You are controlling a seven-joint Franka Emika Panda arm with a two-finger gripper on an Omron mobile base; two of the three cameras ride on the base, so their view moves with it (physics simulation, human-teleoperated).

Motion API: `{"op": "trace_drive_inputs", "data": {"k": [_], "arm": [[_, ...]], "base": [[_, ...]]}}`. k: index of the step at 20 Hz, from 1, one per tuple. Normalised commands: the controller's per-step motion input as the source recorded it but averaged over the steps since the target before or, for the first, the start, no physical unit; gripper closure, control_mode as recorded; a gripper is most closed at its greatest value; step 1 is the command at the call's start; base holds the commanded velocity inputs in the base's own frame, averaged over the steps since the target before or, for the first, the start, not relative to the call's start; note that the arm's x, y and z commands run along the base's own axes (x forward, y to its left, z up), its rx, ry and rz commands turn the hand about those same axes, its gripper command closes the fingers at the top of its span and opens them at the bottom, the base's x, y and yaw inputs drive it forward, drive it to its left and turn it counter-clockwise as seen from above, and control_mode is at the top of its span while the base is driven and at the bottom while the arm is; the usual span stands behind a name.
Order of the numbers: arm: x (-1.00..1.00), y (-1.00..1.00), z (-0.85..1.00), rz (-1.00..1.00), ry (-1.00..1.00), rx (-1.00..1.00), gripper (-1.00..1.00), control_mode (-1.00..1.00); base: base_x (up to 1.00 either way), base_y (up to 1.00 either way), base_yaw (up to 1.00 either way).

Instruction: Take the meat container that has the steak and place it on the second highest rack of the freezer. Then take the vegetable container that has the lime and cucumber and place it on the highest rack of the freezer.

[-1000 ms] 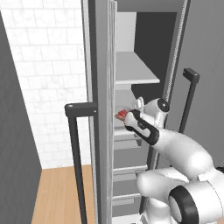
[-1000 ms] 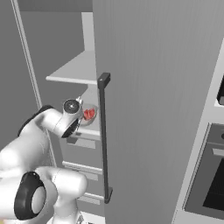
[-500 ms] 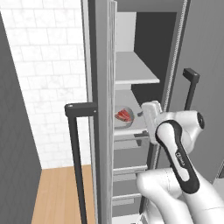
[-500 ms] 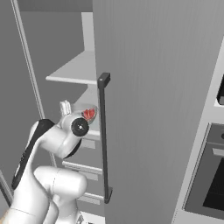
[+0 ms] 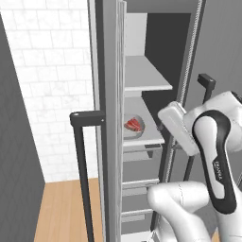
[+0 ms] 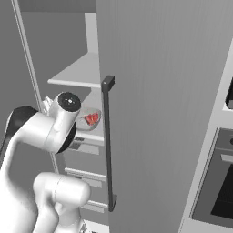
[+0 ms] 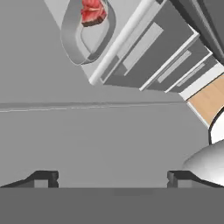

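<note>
With meat container (image 7: 87,33) and steak (image 7: 92,11) at frame upper left, claw (image 7: 113,178) wide and empty: risk clipping freezer (image 6: 154,91) door on withdrawal.

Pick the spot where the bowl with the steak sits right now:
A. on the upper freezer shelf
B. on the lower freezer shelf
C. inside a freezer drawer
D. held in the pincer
B: the bowl with the steak rests on the lower shelf, beneath the bare upper shelf; the pincer is open and apart from it.
</note>
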Motion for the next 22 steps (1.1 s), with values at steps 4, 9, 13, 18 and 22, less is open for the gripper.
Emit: {"op": "trace_drive_inputs", "data": {"k": [4, 9, 13, 18, 22], "arm": [[-1.0, -0.83, -0.11, 0.24, -0.13, -0.47, -1.0, -1.0], [-0.64, -0.94, -0.04, 0.23, -0.26, -0.03, -1.0, -1.0], [-0.02, -0.05, 0.2, 0.15, -0.1, -0.11, -1.0, -1.0], [-0.04, 0.38, 0.04, 0.0, -0.05, -0.15, -1.0, -1.0], [0.0, 0.0, 0.0, 0.0, 0.0, 0.0, -1.0, 1.0]], "base": [[0.0, 0.0, 0.0], [0.0, 0.0, 0.0], [0.0, 0.0, 0.0], [0.0, 0.0, 0.0], [-0.15, -0.01, 0.0]]}}
